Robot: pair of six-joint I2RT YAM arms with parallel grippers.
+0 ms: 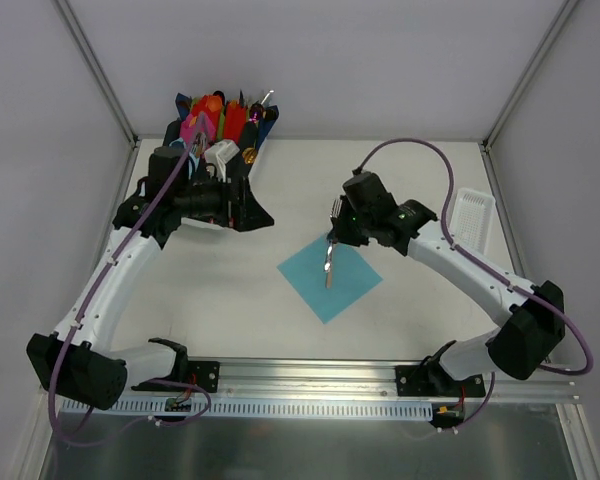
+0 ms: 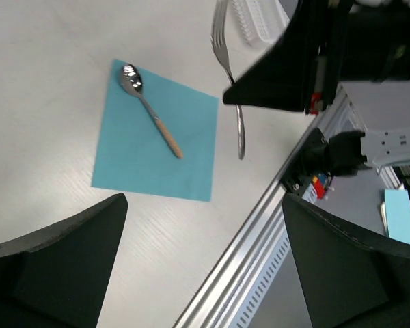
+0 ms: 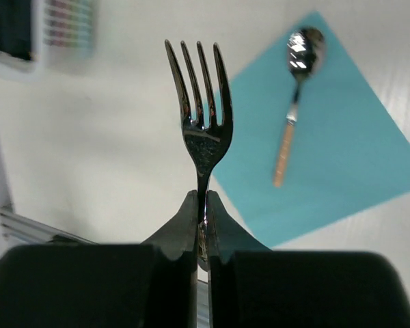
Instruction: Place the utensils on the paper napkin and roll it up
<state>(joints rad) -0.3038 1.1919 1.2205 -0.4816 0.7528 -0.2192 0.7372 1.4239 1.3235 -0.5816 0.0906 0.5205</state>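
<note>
Napkin (image 1: 332, 302) lies flat on the desk (image 1: 230, 290), a spoon (image 1: 328, 268) resting across its middle. The right hand (image 3: 201, 201) is clenched on a fork (image 3: 203, 137) by the handle, tines outward, in the air near the napkin's far corner. The left hand (image 2: 203, 205) is released and holds nothing, well apart. My advice is to carry the fork over bare paper just beside the spoon, parallel to it. Lower it almost to touching before letting go, so the thin paper doesn't shift.

Lower handle of the shiny silver metal fork (image 3: 203, 137) hidden between the pinched fingers of the black right gripper (image 3: 202, 199), white ribbed plastic tray (image 3: 63, 27) blurred and cut by the top edge, finger bases of the black left gripper (image 2: 201, 205) cut off below, colourful napkin bundles (image 1: 215, 115) too small to sort.
</note>
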